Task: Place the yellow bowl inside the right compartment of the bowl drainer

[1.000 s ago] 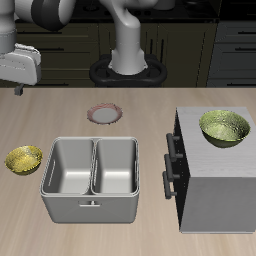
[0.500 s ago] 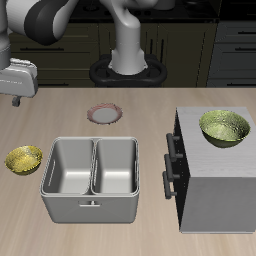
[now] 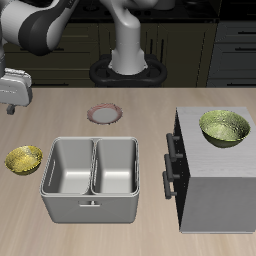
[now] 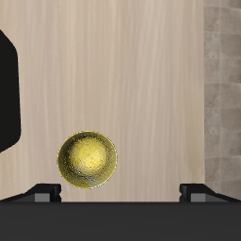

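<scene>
Nearest the front edge of the bench (image 3: 130,240) stands one bowl drainer (image 3: 91,178), a grey metal tub with a rounded rim. A central divider splits it into two deep bins, and both bins hold nothing. Its long axis runs across the bench, parallel to the front edge. The right compartment (image 3: 71,168) is the bin on the side farther from the yellow bowl.

Beside the drainer, on its other side, sits one big grey box (image 3: 214,182) with three dark handles (image 3: 173,165) on the face turned toward the drainer. On top of that box rests one larger greener-yellow bowl (image 3: 225,128), upright with its mouth open to the ceiling.

There is one yellow bowl (image 3: 24,159), small, shallow and shiny gold. It sits on the bare bench just beside the drainer's end wall, apart from it and not touching. It stands upright, its opening facing straight up; being round, it has no long axis to speak of. The wrist camera looks down into it (image 4: 88,159) against the pale wood grain.

Farther back, behind the drainer, lies one small pinkish ring-shaped disc (image 3: 105,112), flat on the bench.

Farther still, above and behind the yellow bowl, the gripper (image 3: 14,95) hangs in the air, well clear of the bowl. Its jaws grasp nothing; whether they are released or clenched I cannot tell. Only the two dark fingertips (image 4: 41,192) show in the wrist view. At the very back stands the robot's base (image 3: 128,60).
</scene>
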Controlling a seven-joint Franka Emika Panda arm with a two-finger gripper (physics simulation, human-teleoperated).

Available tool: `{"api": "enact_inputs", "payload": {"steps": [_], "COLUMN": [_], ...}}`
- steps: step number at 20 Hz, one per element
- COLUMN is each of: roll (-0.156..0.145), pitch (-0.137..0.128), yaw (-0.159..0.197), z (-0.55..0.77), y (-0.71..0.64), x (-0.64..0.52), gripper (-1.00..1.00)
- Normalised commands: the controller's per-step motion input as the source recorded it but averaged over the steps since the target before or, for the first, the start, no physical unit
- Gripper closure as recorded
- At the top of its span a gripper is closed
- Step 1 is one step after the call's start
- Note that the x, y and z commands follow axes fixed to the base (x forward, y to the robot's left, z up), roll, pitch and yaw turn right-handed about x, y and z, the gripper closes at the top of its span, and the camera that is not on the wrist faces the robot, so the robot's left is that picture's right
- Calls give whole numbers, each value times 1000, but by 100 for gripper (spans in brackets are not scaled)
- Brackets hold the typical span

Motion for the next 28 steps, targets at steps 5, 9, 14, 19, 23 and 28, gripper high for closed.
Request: {"api": "enact_inputs", "payload": {"steps": [5,9,14,19,23,28], "roll": [-4,5,17,-9,-16,-7], "pitch": [24,54,58,60,64,29], "yaw": [-45,-26,0,2,-4,-22], "z": [-392,-465,-413,-387,-502,-231], "y": [-48,16,69,-16,-126,-85], "x": [136,142,94,-24,-167,-146], "gripper": [-100,-100,-100,-100,-100,-100]}}
